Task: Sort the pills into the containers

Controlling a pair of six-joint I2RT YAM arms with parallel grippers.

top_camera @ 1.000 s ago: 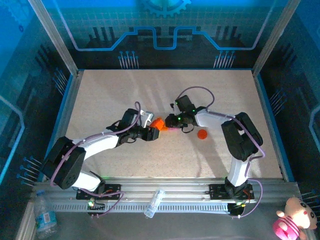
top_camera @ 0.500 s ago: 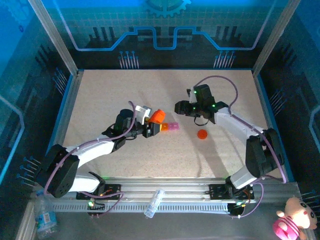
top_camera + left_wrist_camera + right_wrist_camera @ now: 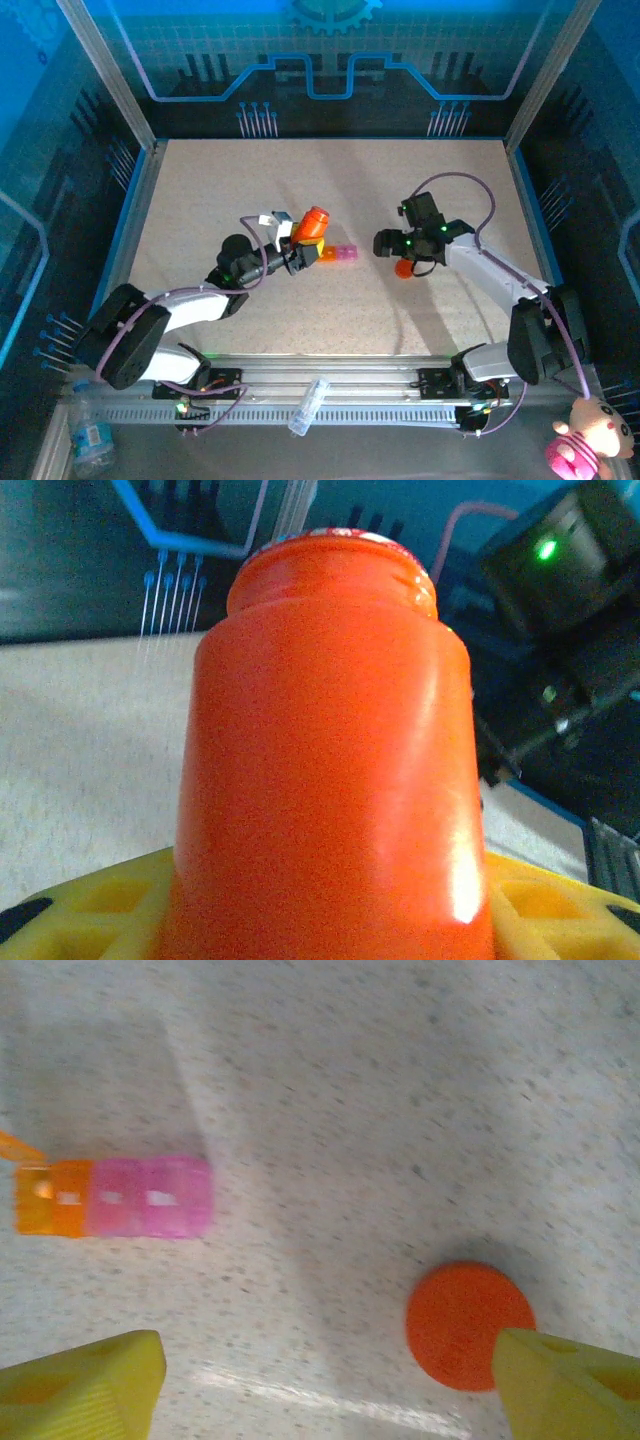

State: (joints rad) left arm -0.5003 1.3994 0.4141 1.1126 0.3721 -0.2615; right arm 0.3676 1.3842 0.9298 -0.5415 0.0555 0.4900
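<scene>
- Left claw (image 3: 302, 242) is clamped on an orange bottle (image 3: 311, 224), held tilted above the surface (image 3: 230, 180); its yellow fingers (image 3: 85, 900) press the bottle's sides low down.
- The bottle's mouth is uncapped.
- The containers (image 3: 336, 253) lie flat on the surface just beside the bottle's lower end: a short strip, orange at the end nearest the bottle, pink for the rest.
- Right claw (image 3: 325, 1352) hangs over the surface with its fingers apart, holding nothing.
- A round orange cap (image 3: 470, 1325) lies flat close to the right claw's finger, well apart from the containers.
</scene>
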